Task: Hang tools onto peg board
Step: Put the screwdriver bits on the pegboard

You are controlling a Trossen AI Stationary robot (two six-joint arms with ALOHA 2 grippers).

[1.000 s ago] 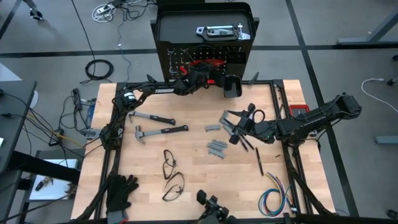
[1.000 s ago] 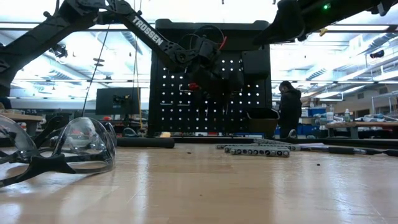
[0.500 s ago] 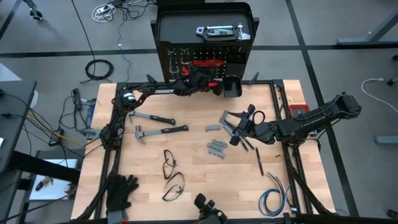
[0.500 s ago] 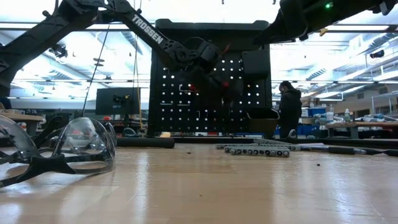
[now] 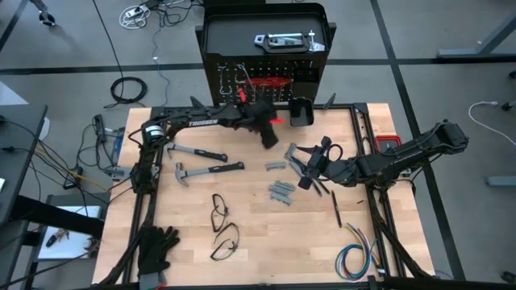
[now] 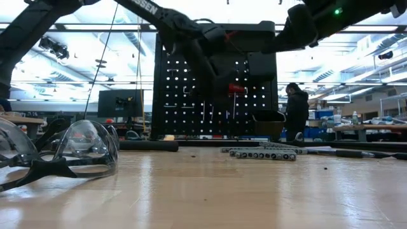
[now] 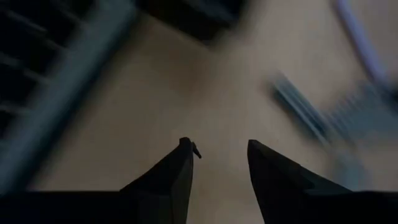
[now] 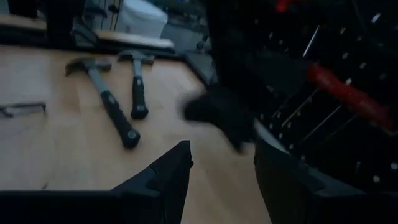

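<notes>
Left gripper (image 5: 268, 137) jaws parted, empty, just before upright black perforated peg board (image 5: 266, 40). Two black-handled steel hammers (image 5: 201, 161) lengthwise on wooden worktop (image 5: 250, 242), nearer left arm. Right gripper (image 5: 302, 161) jaws parted, empty.

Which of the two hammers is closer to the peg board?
The hammer farther from the safety glasses; the other hammer lies between it and the glasses, farther from the peg board.

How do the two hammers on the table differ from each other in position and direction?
In the high view, the upper hammer lies nearer the peg board, while the lower hammer lies nearer the safety glasses. The upper one slants down toward the right; the lower one slants up toward the right. Both have black handles, heads pointing left, and lie flat, untouched.
</notes>
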